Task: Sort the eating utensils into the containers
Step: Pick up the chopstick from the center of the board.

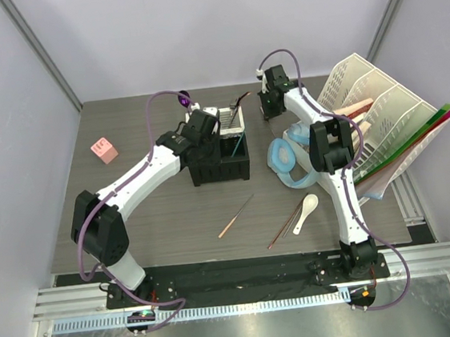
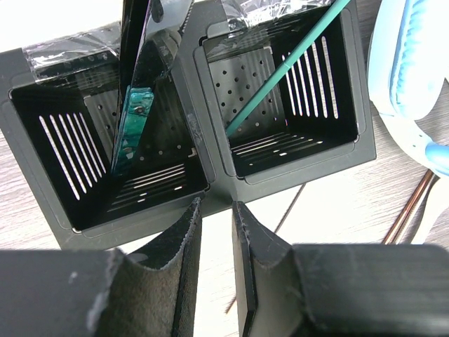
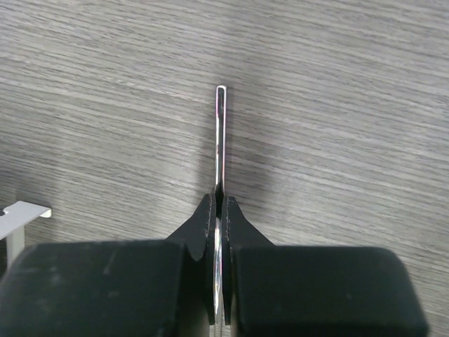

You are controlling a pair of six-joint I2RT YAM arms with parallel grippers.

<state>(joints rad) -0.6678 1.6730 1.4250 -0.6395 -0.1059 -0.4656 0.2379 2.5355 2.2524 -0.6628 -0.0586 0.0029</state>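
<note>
Pinching a thin utensil point(image 3: 220, 140)
It is squeezed tight between the right gripper's point(image 3: 219, 203) fingers, sticking out ahead, ready to be carried.

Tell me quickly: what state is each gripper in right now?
Left gripper: partly open, empty.
Right gripper: shut on a slim metallic utensil, seen edge-on.

Black slotted plastic caddy point(image 2: 298, 168) ahead of my left claw point(image 2: 216, 207), green patterned strip point(image 2: 133, 126) leaning in its left cell, teal stick point(image 2: 280, 70) crossing the right, light blue ring point(image 2: 407, 63) off right, grey wood-grain tabletop point(image 3: 337, 84) open ahead of my right claw point(image 3: 219, 203).
</note>
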